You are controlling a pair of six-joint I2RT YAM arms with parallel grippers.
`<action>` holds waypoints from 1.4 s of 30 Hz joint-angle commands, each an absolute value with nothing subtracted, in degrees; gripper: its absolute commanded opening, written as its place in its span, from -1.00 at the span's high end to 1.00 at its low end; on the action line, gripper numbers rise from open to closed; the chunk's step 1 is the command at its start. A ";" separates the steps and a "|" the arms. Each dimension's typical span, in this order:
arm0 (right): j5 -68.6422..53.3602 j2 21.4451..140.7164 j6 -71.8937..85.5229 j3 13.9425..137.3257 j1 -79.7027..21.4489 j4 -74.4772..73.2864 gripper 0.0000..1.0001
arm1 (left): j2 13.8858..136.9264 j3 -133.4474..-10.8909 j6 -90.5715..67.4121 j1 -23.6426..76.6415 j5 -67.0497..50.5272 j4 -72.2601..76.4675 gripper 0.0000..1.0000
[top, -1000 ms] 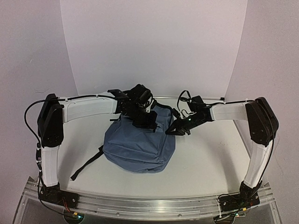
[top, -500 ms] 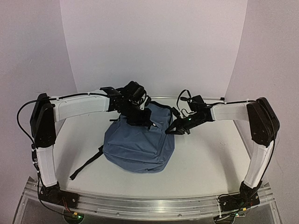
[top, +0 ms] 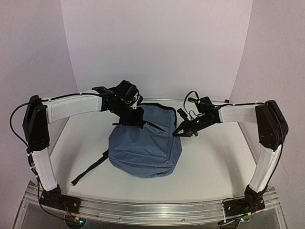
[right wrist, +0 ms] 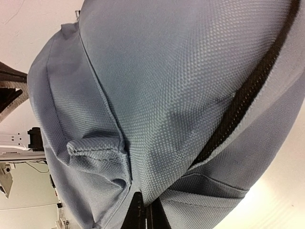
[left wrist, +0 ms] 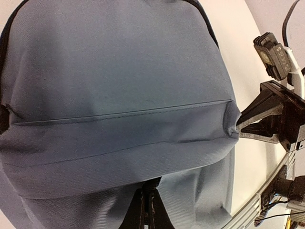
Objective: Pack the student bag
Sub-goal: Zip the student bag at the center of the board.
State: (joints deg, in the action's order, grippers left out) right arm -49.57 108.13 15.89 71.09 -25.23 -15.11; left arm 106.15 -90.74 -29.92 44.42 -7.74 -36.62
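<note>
The student bag (top: 145, 145), a soft slate-blue backpack, lies in the middle of the white table with its rounded top toward the backdrop. My left gripper (top: 137, 119) is shut on the zipper pull at the upper middle of the bag, beside a dark zipper line (top: 157, 127). In the left wrist view its gripper (left wrist: 149, 187) pinches a dark spot under a fold of the bag (left wrist: 119, 81). My right gripper (top: 177, 133) is shut on a pinch of fabric at the bag's right side. In the right wrist view its gripper (right wrist: 147, 200) clamps the weave of the bag (right wrist: 167, 86).
A black strap (top: 90, 168) trails from the bag toward the front left of the table. An aluminium rail (top: 157, 207) runs along the near edge between the arm bases. A curved white backdrop (top: 157, 47) closes off the far side.
My left gripper has moved left and away, drawing the zipper pull with it and opening the zipper. The right gripper has closed fully on the bag's side. The bag has shifted slightly right.
</note>
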 commanded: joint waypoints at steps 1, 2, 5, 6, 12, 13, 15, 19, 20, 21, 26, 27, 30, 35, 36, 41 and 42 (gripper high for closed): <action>-43.19 104.34 10.89 70.48 -21.44 -20.64 1.00 | 101.21 -89.31 -28.82 42.40 -4.84 -39.06 0.99; -42.22 104.25 9.58 70.50 -21.11 -21.41 1.00 | 100.96 -88.90 -28.83 42.04 -4.84 -39.04 0.99; -39.73 104.32 7.91 71.33 -20.51 -23.22 1.00 | 100.34 -87.84 -28.82 41.33 -5.62 -38.45 1.00; -39.27 104.31 7.75 71.91 -20.48 -23.80 1.00 | 100.34 -87.74 -28.49 41.31 -7.23 -37.72 1.00; -37.62 101.64 14.00 76.15 -21.68 -25.32 -0.30 | 102.85 -88.97 -28.07 42.19 -13.73 -34.34 1.00; -37.98 100.82 14.36 76.54 -21.89 -25.30 -0.56 | 103.04 -88.91 -28.25 42.18 -13.76 -34.05 0.99; -37.51 99.10 14.00 77.26 -22.10 -25.27 -0.93 | 103.06 -88.62 -28.65 42.18 -13.91 -33.33 1.00; -38.76 95.70 11.83 77.42 -22.06 -24.99 -0.97 | 103.05 -88.42 -29.07 42.18 -13.98 -32.75 1.00; -40.47 94.92 12.13 76.98 -22.06 -24.47 -0.97 | 103.00 -88.39 -29.09 42.18 -13.96 -32.71 1.00; -43.10 94.22 13.26 76.05 -22.06 -23.20 -0.97 | 102.93 -88.29 -29.09 42.19 -13.89 -32.73 0.99; -50.40 97.14 12.45 78.84 -22.59 -23.04 -0.97 | 102.74 -87.98 -29.10 42.18 -13.65 -32.49 1.00; -48.42 98.29 11.98 79.87 -23.11 -24.43 -0.97 | 102.77 -87.94 -29.16 42.17 -13.70 -32.40 1.00; -45.03 102.36 9.56 83.33 -25.17 -30.83 -0.97 | 102.87 -87.98 -29.26 42.19 -13.75 -32.37 1.00; -38.63 106.33 7.67 84.61 -30.24 -33.08 -0.97 | 102.52 -87.46 -29.48 42.19 -13.54 -31.96 1.00; -37.62 107.33 7.94 84.96 -30.47 -33.25 -0.97 | 102.49 -87.31 -29.57 42.19 -13.60 -31.85 1.00; -35.27 112.08 8.72 86.75 -30.67 -33.15 -0.81 | 102.54 -86.81 -29.77 42.14 -14.16 -31.29 0.99; -35.15 112.89 8.87 86.90 -30.68 -33.14 -0.63 | 102.57 -86.81 -29.79 42.17 -14.24 -31.29 1.00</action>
